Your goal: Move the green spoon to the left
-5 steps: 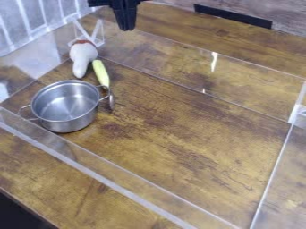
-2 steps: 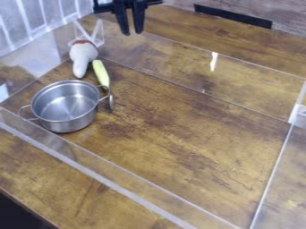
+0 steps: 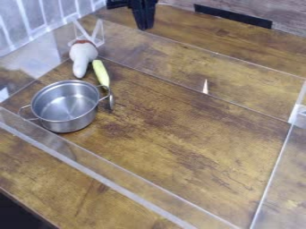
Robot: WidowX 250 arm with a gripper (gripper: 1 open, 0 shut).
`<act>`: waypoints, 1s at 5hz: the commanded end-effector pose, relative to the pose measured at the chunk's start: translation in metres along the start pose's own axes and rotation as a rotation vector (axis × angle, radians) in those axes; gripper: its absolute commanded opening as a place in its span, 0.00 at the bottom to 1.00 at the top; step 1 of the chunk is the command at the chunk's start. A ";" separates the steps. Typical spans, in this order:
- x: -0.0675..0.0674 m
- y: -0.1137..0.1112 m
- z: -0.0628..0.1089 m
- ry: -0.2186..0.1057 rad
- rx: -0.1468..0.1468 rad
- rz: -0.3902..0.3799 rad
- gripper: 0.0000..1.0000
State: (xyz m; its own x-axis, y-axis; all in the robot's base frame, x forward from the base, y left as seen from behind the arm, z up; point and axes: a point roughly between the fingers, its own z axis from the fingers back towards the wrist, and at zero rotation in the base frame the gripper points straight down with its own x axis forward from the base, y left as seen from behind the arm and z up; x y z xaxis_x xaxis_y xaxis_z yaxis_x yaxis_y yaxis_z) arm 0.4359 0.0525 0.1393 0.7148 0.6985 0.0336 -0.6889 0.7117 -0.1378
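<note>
The green spoon lies on the wooden table, its yellow-green handle pointing up-left and its small greyish end near the steel pot's rim. My gripper hangs at the top edge of the view, well above and to the right of the spoon. Its dark fingers point down, pressed together with nothing between them. The rest of the arm is cut off by the frame.
A shiny steel pot stands just left of the spoon. A whitish toy figure lies above the spoon. Clear plastic walls ring the work area. Bare wood spreads to the right.
The gripper has drifted right along the top edge. Its fingers spread apart half a second ago and have come back together.
</note>
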 end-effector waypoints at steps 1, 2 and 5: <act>0.000 -0.011 0.011 -0.042 -0.014 0.021 1.00; 0.005 -0.023 0.025 -0.054 -0.041 0.051 0.00; 0.014 -0.023 0.018 -0.062 -0.038 0.132 0.00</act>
State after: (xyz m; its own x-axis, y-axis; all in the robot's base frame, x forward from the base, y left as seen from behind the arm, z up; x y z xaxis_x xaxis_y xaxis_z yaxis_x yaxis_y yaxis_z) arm 0.4570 0.0462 0.1283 0.6093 0.7929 0.0077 -0.7857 0.6050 -0.1287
